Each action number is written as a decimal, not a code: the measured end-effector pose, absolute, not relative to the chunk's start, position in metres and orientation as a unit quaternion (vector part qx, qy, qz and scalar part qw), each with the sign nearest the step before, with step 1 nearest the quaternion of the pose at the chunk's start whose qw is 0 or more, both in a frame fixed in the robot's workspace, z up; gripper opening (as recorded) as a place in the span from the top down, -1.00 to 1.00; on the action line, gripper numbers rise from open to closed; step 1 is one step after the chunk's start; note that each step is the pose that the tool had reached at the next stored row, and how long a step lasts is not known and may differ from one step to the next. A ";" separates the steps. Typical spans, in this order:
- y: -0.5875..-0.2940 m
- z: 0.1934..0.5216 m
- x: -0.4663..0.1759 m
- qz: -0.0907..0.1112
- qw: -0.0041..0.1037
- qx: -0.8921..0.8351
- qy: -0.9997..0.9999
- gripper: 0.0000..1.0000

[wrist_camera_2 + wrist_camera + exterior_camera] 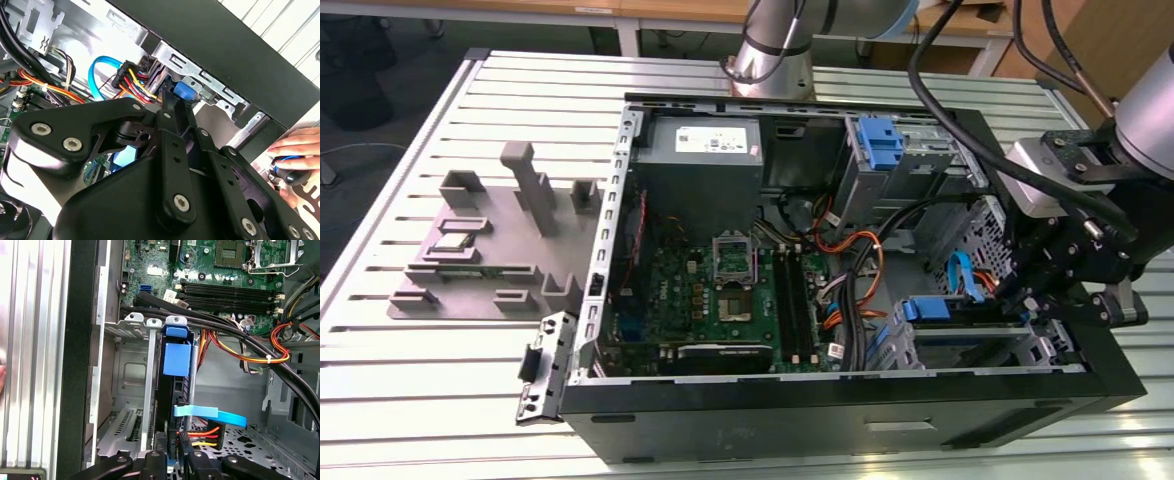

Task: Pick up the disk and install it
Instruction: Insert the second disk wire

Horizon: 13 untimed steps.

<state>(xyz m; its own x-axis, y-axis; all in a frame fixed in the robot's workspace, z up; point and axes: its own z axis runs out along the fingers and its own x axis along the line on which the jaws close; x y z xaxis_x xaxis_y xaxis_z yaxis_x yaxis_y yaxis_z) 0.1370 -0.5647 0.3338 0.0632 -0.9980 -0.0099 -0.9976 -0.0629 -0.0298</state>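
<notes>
Hand (1047,290) is down inside the open PC case (854,420) at the drive cage on the exterior view's right; can't tell whether its fingers are spread or closed. The disk (176,390) sits edge-on in the cage slot, blue carrier tab facing out, blue data cable (210,415) and power plug (200,435) at its end nearest the hand. Case lies on the slatted surface (427,380), grey fixture block (494,250) beside it; a person's hand (290,155) rests past the case wall.

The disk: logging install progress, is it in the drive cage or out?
In. The disk stands on edge in the drive cage, cables plugged into its end.
</notes>
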 end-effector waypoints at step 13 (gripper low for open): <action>-0.565 0.334 0.137 -0.007 0.014 -0.729 0.684 0.67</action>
<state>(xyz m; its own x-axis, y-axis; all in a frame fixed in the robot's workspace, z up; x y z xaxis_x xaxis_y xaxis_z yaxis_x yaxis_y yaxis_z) 0.1370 -0.5647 0.3336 0.0632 -0.9980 -0.0101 -0.9976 -0.0628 -0.0298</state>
